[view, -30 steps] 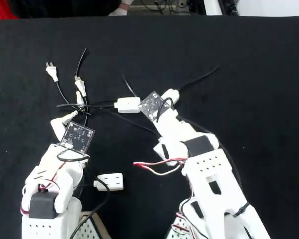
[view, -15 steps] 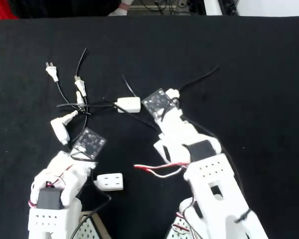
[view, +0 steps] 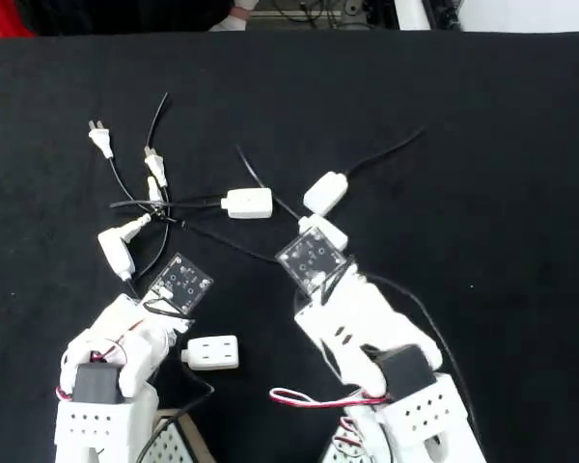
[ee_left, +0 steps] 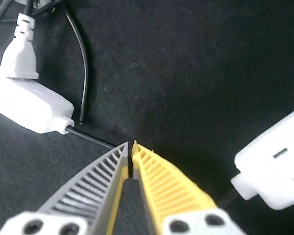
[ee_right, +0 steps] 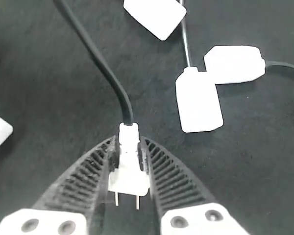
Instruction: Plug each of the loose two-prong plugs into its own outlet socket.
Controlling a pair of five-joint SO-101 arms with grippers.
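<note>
My right gripper (ee_right: 129, 169) is shut on a white two-prong plug (ee_right: 128, 177), prongs pointing back at the wrist, its black cable (ee_right: 100, 63) running away over the cloth. Ahead of it lie three white socket blocks (ee_right: 157, 14) (ee_right: 198, 105) (ee_right: 234, 63). My left gripper (ee_left: 131, 149) is shut with nothing in it, low over bare cloth. To one side of it lies a white socket (ee_left: 29, 105) with a plug (ee_left: 22, 54) at its end, to the other a slotted socket (ee_left: 274, 166). From above, two loose plugs (view: 100, 140) (view: 154, 166) lie at the far left.
Both arms (view: 179, 282) (view: 314, 256) sit near the front edge of the black table (view: 502, 193). Black cables cross in a tangle (view: 164, 207) left of centre. Another socket (view: 212, 352) lies beside the left arm. The far and right parts of the table are open.
Both arms drew back toward the front edge. The right one left the far socket, which now lies uncovered. The left one backed off from the socket with the plug at its end.
</note>
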